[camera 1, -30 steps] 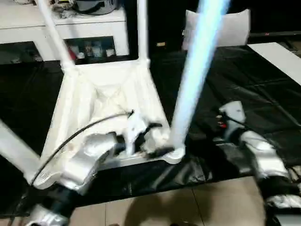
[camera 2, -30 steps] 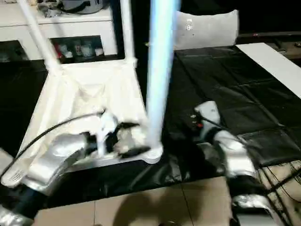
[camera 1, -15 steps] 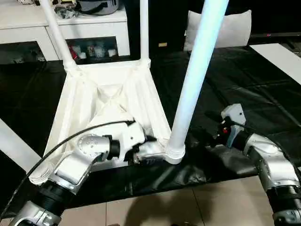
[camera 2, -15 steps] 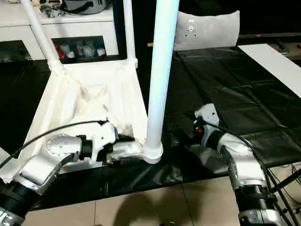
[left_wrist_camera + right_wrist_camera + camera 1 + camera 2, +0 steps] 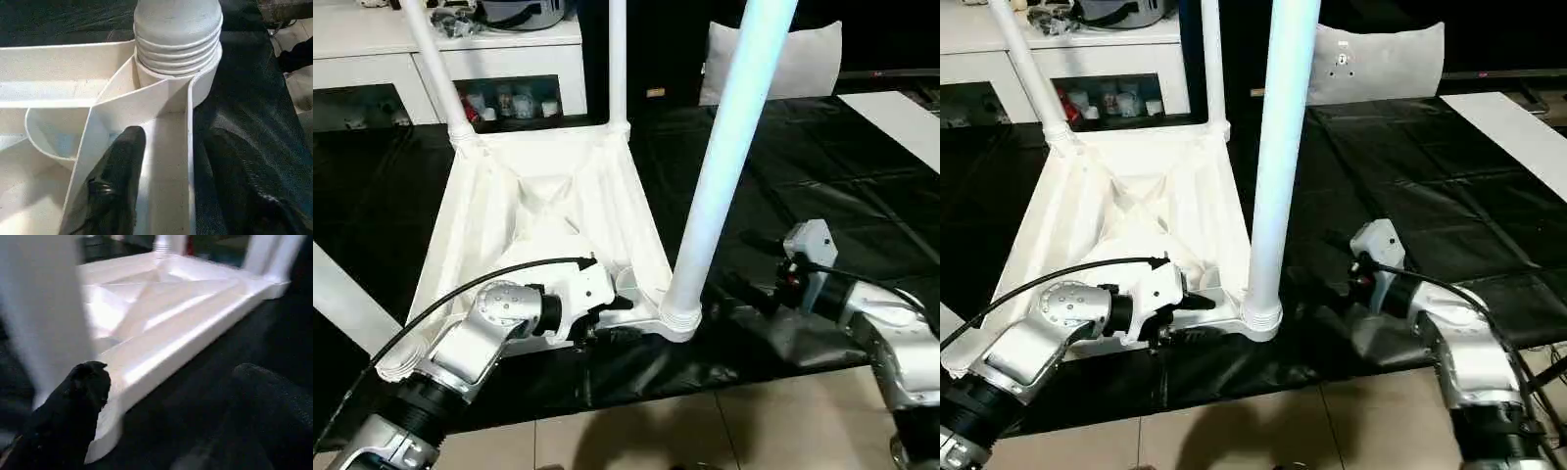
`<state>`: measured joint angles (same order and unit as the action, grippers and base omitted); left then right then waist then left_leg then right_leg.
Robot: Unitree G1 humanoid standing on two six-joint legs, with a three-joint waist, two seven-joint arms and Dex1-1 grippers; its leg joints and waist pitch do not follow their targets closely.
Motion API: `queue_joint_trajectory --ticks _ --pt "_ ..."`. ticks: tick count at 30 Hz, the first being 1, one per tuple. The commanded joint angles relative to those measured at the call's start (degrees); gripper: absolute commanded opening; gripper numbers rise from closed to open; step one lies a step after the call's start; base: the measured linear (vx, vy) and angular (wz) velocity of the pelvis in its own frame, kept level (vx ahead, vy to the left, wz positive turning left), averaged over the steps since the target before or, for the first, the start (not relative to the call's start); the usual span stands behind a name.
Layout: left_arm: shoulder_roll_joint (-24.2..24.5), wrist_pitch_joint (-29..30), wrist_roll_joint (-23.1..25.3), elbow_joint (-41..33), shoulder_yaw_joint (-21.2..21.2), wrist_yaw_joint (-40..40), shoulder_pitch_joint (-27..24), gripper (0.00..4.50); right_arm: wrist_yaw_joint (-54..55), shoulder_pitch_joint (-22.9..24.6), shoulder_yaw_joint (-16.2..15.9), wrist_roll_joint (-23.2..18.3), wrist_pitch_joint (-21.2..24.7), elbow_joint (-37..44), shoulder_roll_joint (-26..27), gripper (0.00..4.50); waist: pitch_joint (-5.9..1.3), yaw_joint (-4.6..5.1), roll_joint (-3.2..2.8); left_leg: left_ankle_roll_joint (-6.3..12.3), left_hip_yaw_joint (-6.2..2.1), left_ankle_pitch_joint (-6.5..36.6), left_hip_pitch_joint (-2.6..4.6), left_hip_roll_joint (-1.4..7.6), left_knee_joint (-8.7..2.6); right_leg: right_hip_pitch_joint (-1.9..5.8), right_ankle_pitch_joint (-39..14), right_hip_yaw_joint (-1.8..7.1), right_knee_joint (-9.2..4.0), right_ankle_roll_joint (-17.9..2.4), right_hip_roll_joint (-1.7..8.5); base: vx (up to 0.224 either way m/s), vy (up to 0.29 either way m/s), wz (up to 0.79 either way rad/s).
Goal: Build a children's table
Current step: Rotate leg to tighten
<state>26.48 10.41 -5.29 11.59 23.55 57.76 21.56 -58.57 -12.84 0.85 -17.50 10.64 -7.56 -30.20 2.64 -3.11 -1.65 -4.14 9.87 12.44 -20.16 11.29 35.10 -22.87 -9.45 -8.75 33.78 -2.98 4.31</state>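
While the top (image 5: 543, 211) lies upside down on the black sheet (image 5: 822, 186), count the legs: four stand up from its corner sockets in the head views — the big near leg (image 5: 720, 162) just beside the left claw (image 5: 612, 318), and two far ones (image 5: 435, 64) (image 5: 618, 59) well beyond it. The fourth crosses low at the robot's left, rising from the near left socket. Left claw straddles the near rim next to that socket, one finger (image 5: 117, 181) inside, one outside, not yet pinched tight. Right claw (image 5: 744, 289) hangs wide open, empty, just beside the near leg's base.
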Motion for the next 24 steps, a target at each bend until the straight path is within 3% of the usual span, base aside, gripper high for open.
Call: queue_joint_trajectory --ticks 1,19,20,24 --pt "0.3 0.2 0.5 0.4 -0.1 0.5 -0.1 1.89 -2.3 0.5 -0.7 -1.2 1.2 1.8 -1.3 4.50 -3.36 -0.18 0.39 5.43 -0.72 9.5 -0.20 1.33 -3.73 3.21 -27.8 2.98 -6.46 0.7 3.95 0.000 0.000 0.00" --pt "1.7 4.8 0.0 -0.5 1.3 6.0 -0.5 0.41 -7.7 0.1 -3.4 -3.1 5.7 4.9 -3.5 4.50 -3.58 -0.35 0.23 5.97 -0.74 7.7 -0.22 1.45 -3.89 3.43 -25.4 2.99 -6.30 -0.4 4.07 0.000 0.000 0.00" --pt "1.8 4.7 0.3 -0.4 1.4 6.3 -0.3 0.26 -8.1 -0.5 -3.8 -3.1 5.8 4.8 -3.4 4.23 -3.62 -0.26 0.34 5.86 -0.78 7.8 -0.27 1.44 -3.90 3.50 -25.6 2.98 -6.27 -0.3 4.05 0.000 0.000 0.00" --pt "1.7 3.7 0.6 0.2 1.6 6.8 0.2 0.06 -9.1 -1.7 -5.0 -3.0 5.8 3.6 -3.0 3.96 -3.75 -0.25 0.22 6.01 -0.83 7.1 -0.29 1.55 -3.92 3.56 -24.2 3.10 -6.09 -0.5 4.07 0.000 0.000 0.00"
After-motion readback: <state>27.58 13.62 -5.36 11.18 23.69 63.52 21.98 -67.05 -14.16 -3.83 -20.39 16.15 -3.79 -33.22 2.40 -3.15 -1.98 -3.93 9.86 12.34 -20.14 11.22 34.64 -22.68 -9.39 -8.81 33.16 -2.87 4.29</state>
